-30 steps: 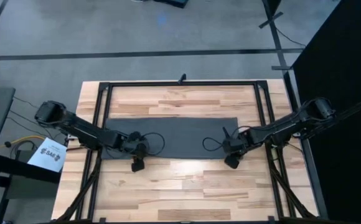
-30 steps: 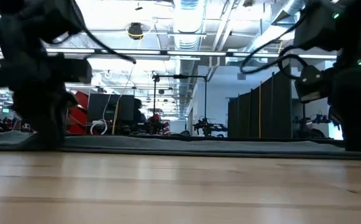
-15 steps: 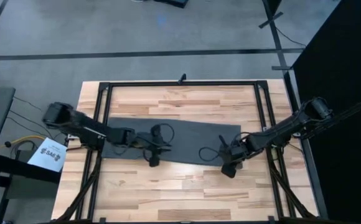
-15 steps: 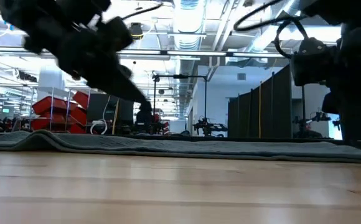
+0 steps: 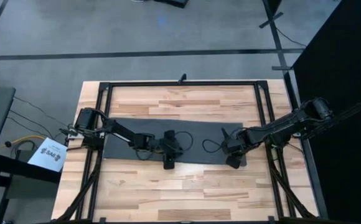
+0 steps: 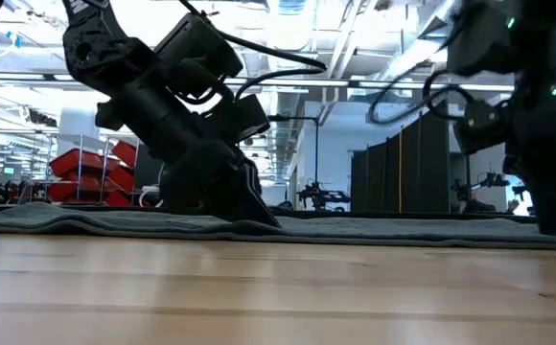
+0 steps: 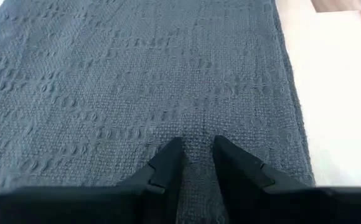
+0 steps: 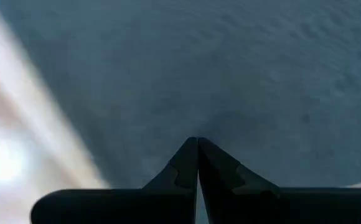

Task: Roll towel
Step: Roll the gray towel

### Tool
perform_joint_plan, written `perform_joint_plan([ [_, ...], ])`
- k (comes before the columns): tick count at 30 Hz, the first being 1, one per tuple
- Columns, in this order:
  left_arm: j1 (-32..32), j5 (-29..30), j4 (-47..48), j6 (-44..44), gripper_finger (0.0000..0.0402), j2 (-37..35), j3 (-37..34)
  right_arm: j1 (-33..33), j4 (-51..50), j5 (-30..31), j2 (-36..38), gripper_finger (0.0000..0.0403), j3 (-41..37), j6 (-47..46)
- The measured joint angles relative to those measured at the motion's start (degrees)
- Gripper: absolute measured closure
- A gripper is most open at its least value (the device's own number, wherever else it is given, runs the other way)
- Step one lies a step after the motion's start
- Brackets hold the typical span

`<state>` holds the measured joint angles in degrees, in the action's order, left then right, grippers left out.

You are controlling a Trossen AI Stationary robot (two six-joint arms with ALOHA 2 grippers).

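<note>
Both grippers sit low on the plain dark grey woven towel [image 5: 168, 138], which lies flat as a long strip across the middle of the light wooden slatted table [image 5: 180, 186]. Over the last second the left gripper [image 5: 167, 163] has slid a long way inward along the near edge of the cloth, from close to its left end to roughly the middle of the strip. In the left wrist view its two dark fingers [image 7: 168, 163] point down onto the weave with only a narrow gap between them, nearly together, and nothing visible is pinched there. The right gripper [image 5: 231, 163] has dipped off the near edge and come back, and now rests by the towel's right near corner; its fingertips [image 8: 187, 163] meet in a point, pressed together against the cloth, with no fold seen between them.

What has changed, then, is the arms' placing far more than the cloth. The near edge at the right looks pulled slightly outward, and in the low view the small hump near the left end is still there. No turn of a roll shows anywhere. My reading is that this is smoothing and positioning before rolling: the roll itself is not begun, and an edge has yet to be lifted and folded over.
</note>
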<state>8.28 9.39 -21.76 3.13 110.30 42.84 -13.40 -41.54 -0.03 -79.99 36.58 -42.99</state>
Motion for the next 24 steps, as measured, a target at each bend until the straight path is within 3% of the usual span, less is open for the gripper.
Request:
perform_joint_plan([
  [4, 0.7, 0.7, 1.1, 0.1, 0.032, -0.4, -0.1, 4.7, -3.6, 0.7, 0.1, 0.0403, -0.9, 4.3],
  [15, 1.9, 2.4, 1.1, 2.0, 0.032, -0.4, -0.2, 14.1, -11.5, 10.8, 0.1, 0.0403, -1.2, 11.8],
  [19, 2.0, 2.4, 1.2, 2.3, 0.032, -0.4, -0.2, 14.4, -12.1, 12.0, 0.4, 0.0403, -1.1, 11.9],
  [24, 2.1, 2.4, 1.4, 2.7, 0.032, -0.4, -0.2, 9.8, -11.9, 12.1, 2.2, 0.0403, 1.1, 8.8],
])
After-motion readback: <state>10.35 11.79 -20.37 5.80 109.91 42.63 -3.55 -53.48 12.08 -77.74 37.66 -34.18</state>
